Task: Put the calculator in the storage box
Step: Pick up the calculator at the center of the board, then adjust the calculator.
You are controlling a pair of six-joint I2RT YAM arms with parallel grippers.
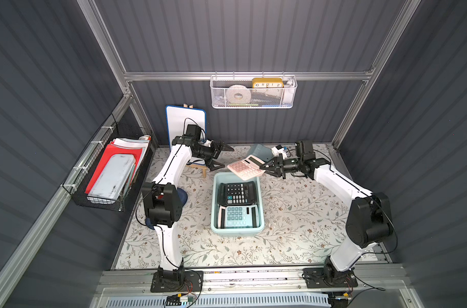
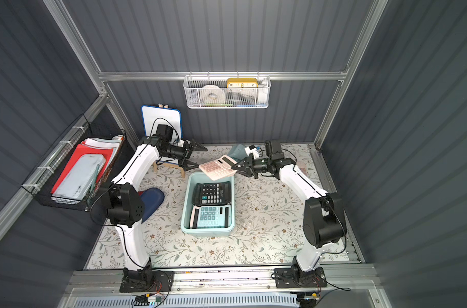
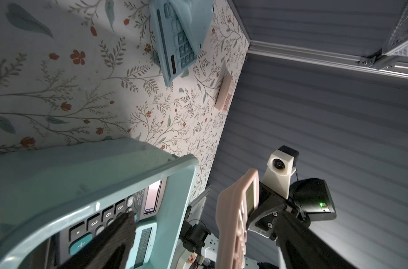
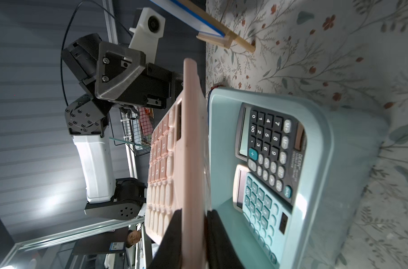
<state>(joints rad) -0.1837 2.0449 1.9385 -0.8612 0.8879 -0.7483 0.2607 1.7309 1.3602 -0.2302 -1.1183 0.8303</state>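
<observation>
Storage box (image 1: 237,232) far rim hidden under pink calculator (image 1: 244,167) in a top view, teal calculator (image 1: 236,217) partly beneath black calculator (image 1: 236,193), right hand (image 4: 193,212) fingers (image 4: 170,244) cut off by right wrist view's edge

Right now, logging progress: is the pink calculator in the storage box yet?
Out: right tool holds pink calculator tilted above the storage box rim.

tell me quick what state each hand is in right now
left hand: open, empty
right hand: closed on the flat pink plastic calculator
</observation>
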